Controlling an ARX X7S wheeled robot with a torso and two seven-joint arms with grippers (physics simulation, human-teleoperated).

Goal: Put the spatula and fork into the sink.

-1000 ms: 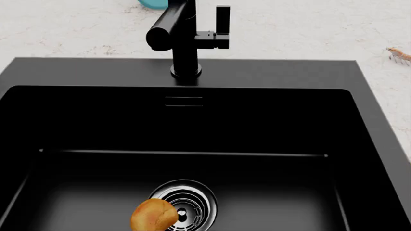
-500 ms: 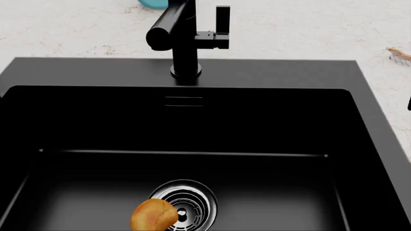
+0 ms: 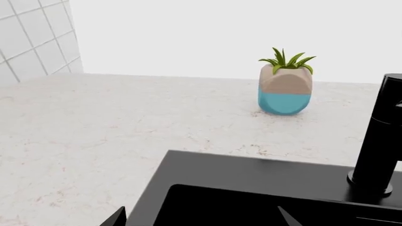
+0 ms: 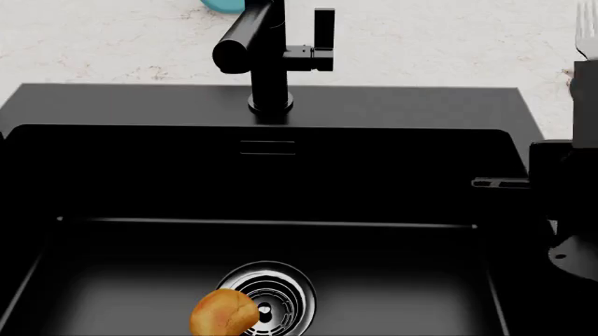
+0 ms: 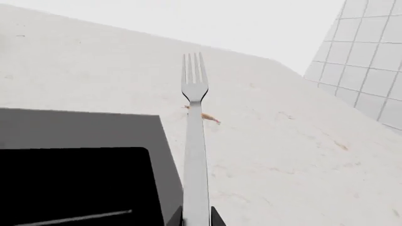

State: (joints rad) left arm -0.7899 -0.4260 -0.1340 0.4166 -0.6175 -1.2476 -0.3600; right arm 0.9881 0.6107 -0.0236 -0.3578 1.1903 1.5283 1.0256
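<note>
Slim steel fork (image 5: 195,155) in right pincer (image 5: 196,217), matte black sink (image 4: 393,105)

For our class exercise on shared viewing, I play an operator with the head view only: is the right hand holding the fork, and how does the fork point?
Observer: Yes. The right wrist view shows the fork rising from the right hand, tines away from it.
Operator: What lies beyond the tines?
Observer: A small orange scrap on the pale counter.
Operator: Anything behind the faucet?
Observer: The left wrist view shows a potted plant there.
</note>
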